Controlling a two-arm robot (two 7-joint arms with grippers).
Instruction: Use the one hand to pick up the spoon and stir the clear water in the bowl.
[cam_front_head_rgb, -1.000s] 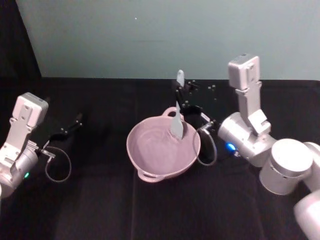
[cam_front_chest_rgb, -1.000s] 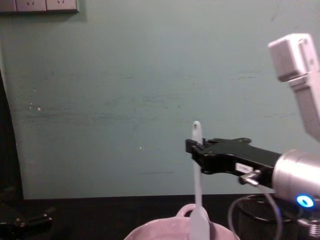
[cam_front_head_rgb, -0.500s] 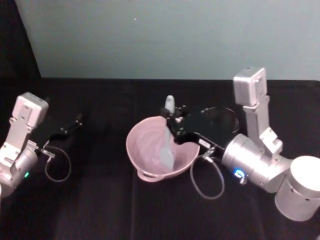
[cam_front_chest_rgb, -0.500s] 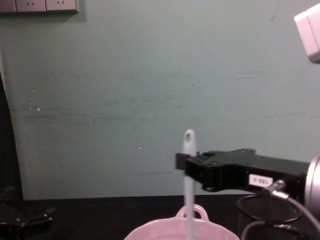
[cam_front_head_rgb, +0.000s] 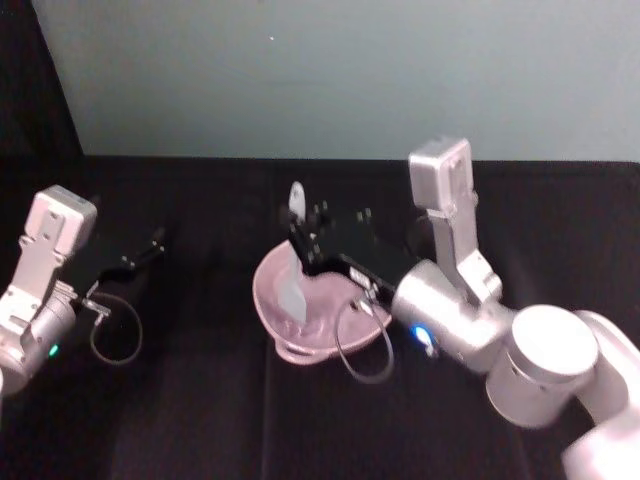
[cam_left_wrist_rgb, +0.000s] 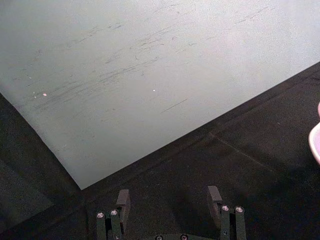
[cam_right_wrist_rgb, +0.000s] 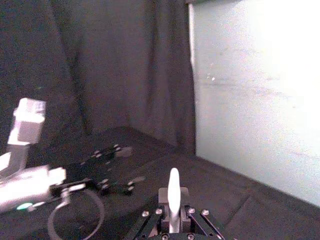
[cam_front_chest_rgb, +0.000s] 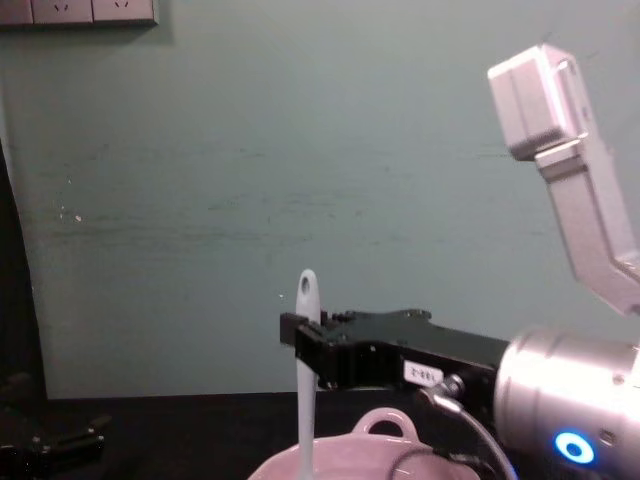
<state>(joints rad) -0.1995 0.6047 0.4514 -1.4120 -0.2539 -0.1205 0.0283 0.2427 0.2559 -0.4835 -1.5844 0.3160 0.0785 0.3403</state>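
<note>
From the head view we see the right gripper (cam_front_head_rgb: 306, 240) reaching in from the right, out over the pink bowl (cam_front_head_rgb: 272, 318) on the black table (cam_front_head_rgb: 200, 420). Its silver wrist lies low and its fingers point toward the robot's left. The grey module (cam_front_head_rgb: 440, 175) stands up above the wrist.

The chest view gives us the side profile that the head view lacks. The gripper (cam_front_chest_rgb: 304, 350) lies nearly level above the bowl (cam_front_chest_rgb: 350, 458), clamped on the spoon (cam_front_chest_rgb: 304, 405) high on its handle. The spoon stands almost upright, the holed end of the handle up against the pale wall (cam_front_chest_rgb: 200, 200). The lower shaft drops in front of the bowl's far rim.

Only from the head view can we place the paddle head of the spoon (cam_front_head_rgb: 292, 290): it is down inside the bowl, in the half on the robot's left. We cannot tell whether it touches water.

In the right wrist view the handle (cam_right_wrist_rgb: 173, 190) rises between the closed fingers.

The left gripper (cam_front_head_rgb: 150, 245) rests far off to the left. Its own wrist view shows the fingers (cam_left_wrist_rgb: 122, 200) spread apart and empty.
</note>
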